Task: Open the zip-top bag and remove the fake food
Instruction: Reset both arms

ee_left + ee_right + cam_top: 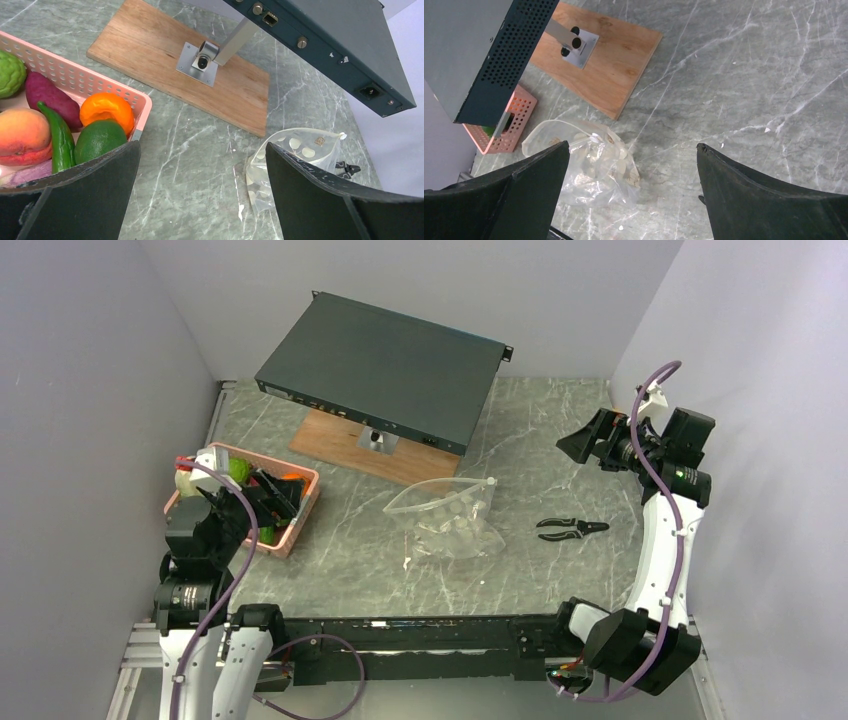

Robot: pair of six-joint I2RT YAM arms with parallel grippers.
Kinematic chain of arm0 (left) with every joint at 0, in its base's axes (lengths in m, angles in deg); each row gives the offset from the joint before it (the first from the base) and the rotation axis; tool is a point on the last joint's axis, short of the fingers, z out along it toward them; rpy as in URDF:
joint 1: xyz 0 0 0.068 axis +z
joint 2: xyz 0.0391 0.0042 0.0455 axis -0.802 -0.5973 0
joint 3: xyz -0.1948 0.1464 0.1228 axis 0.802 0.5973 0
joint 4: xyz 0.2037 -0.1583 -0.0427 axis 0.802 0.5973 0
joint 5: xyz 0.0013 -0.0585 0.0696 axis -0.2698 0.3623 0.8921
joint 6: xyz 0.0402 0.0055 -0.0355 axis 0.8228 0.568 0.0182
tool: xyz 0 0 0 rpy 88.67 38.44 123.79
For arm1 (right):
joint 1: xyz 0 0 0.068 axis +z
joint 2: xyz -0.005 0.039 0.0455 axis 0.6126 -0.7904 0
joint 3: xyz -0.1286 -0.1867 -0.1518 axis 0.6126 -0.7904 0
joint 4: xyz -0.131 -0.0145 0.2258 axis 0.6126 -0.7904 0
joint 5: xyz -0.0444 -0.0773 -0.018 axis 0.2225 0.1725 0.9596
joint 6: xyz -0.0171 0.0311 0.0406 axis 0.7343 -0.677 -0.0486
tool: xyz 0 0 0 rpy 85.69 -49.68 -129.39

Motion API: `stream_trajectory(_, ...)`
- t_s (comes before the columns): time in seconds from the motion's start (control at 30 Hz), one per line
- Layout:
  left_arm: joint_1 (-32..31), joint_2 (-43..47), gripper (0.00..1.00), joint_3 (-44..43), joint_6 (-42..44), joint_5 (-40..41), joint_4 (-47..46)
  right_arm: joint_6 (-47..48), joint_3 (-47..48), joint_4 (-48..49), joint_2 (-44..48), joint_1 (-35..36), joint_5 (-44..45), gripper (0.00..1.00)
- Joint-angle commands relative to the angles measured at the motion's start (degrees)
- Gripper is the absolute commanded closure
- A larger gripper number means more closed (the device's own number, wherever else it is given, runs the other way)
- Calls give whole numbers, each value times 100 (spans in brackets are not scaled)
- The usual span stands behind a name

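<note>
Left claw (202,152) released, jaws wide, nothing between, poised at near end of basket (75,75). Right claw (632,147) likewise released, raised at 2 o'clock of bag (450,515), well apart.

Bag lies mid-table, zip edge toward 12 o'clock. Pale bits inside, hard to identify.

Food (106,110) sits in basket at 9 o'clock of bag. Left wrist view shows orange, lime, peach, purple piece and green pepper; top view hides most behind left claw. Right wrist view catches only basket corner under rack unit (479,45).

Pliers (570,528) at 3 o'clock of bag; a sliver in left wrist view.
</note>
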State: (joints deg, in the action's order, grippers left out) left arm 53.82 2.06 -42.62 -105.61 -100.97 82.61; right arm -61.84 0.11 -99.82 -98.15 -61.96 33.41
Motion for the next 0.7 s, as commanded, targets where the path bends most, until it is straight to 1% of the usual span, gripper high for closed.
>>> stream_trajectory(0.0,-13,42,0,8,2,-61,-92,-103,-32,244,39,-26,-111,0)
stream_trajectory(0.47,-14,24,0,-19,33,-8,-24,-35,32,216,-1,-31,-121,0)
stream_trajectory(0.67,-14,-3,0,-5,57,9,21,61,-60,241,-5,-25,286,0)
